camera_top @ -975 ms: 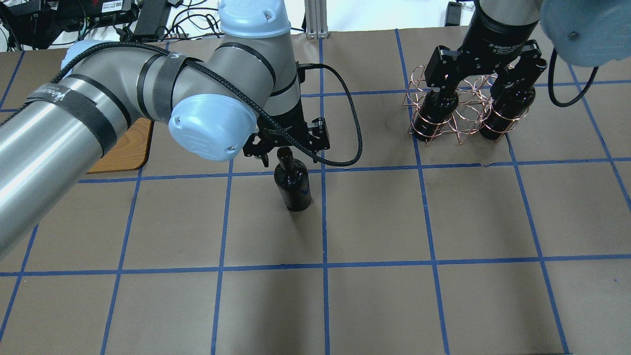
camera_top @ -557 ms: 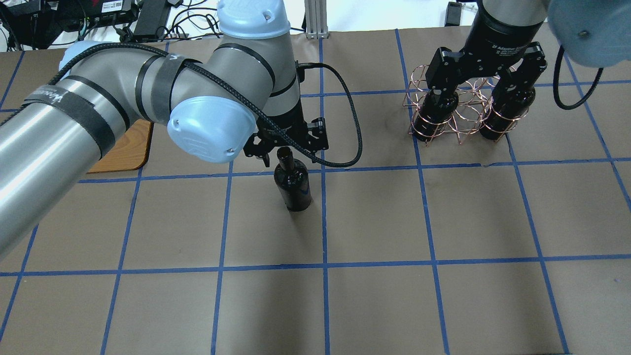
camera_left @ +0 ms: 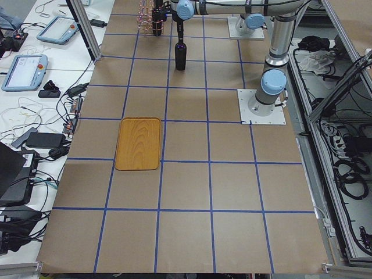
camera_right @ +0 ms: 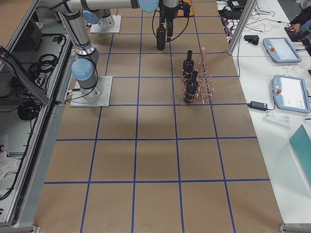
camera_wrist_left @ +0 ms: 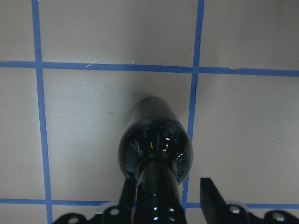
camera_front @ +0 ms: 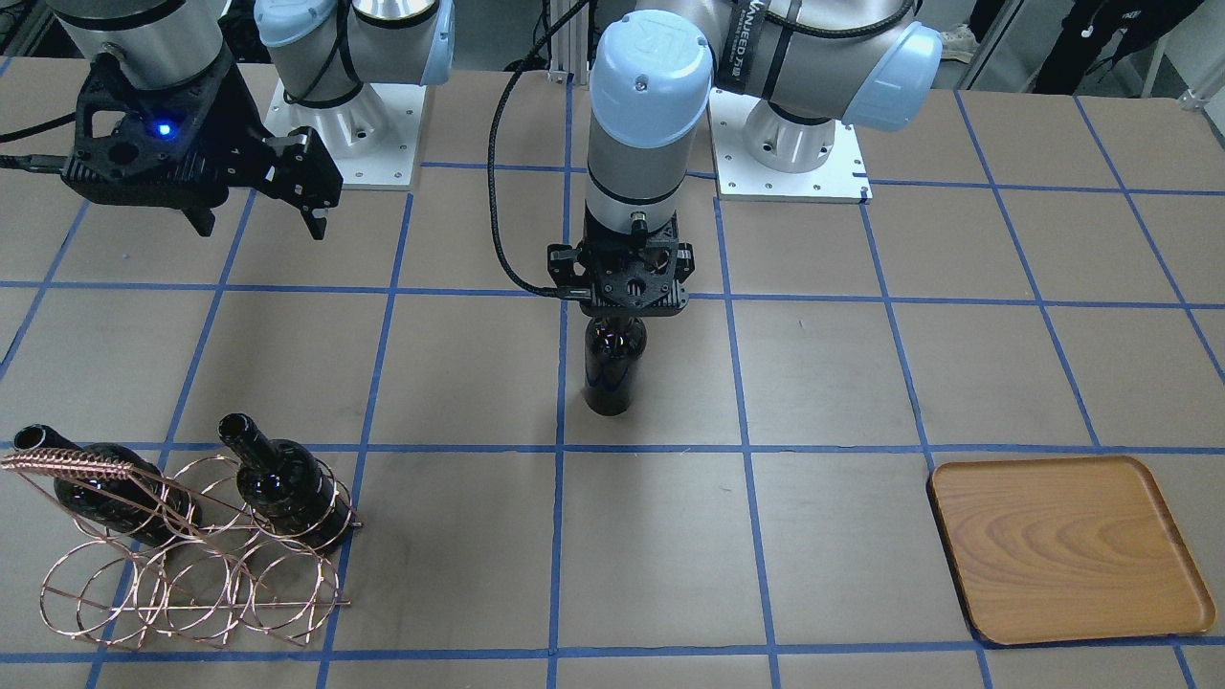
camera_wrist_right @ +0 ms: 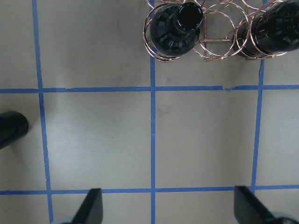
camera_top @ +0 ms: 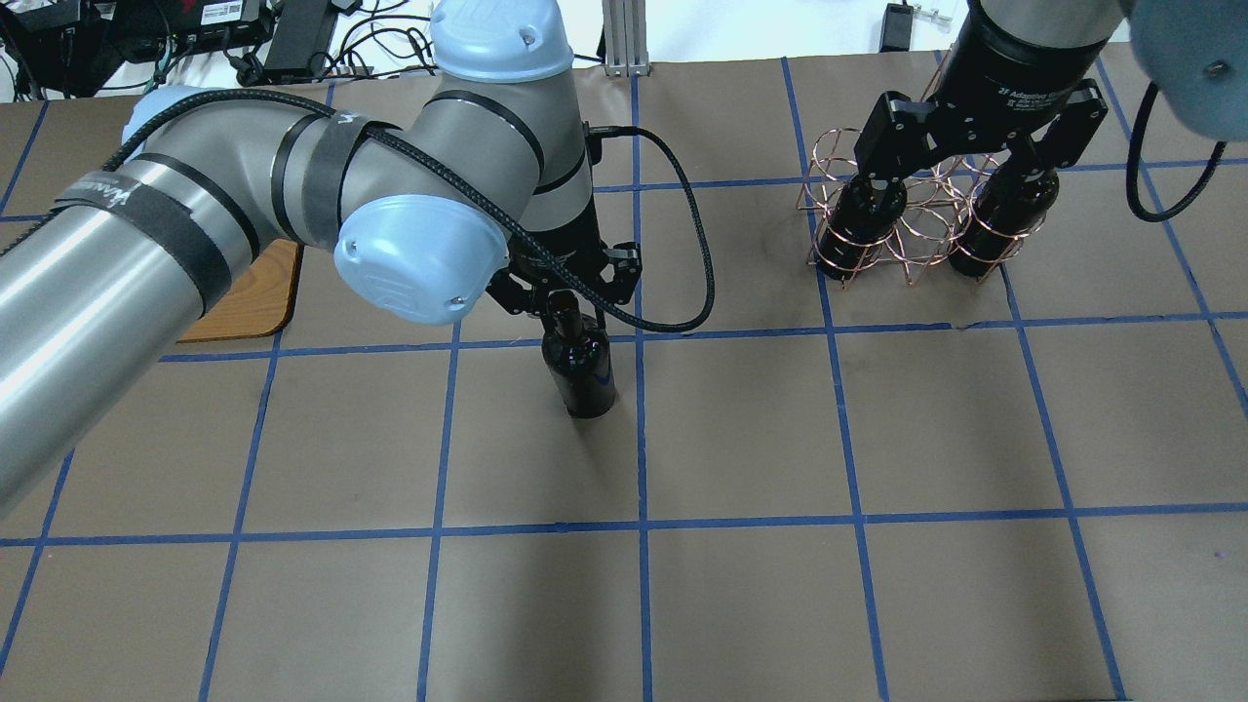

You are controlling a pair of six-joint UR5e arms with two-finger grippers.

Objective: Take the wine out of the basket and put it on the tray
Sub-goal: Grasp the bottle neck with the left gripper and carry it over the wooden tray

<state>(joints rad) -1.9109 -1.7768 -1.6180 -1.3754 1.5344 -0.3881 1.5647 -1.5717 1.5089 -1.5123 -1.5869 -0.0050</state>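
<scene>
A black wine bottle (camera_front: 611, 368) stands upright on the table's middle, also seen in the overhead view (camera_top: 582, 366) and the left wrist view (camera_wrist_left: 156, 149). My left gripper (camera_top: 565, 307) straddles its neck. In the left wrist view (camera_wrist_left: 166, 189) one finger touches the neck and the other stands a small gap off. Two more bottles (camera_front: 287, 483) (camera_front: 105, 488) sit in the copper wire basket (camera_front: 191, 574). My right gripper (camera_front: 258, 225) is wide open and empty, raised above the table near the basket (camera_wrist_right: 219, 28). The wooden tray (camera_front: 1062, 545) lies empty on my left side.
The table is brown paper with a blue tape grid. The left arm's black cable (camera_top: 697, 244) loops beside the standing bottle. The arm bases (camera_front: 790, 144) are bolted at the table's robot side. Tablets and cables lie on side benches (camera_left: 23, 70).
My left gripper's fingers have drawn in around the standing bottle's neck. My right gripper has shifted slightly right and away from the basket.
</scene>
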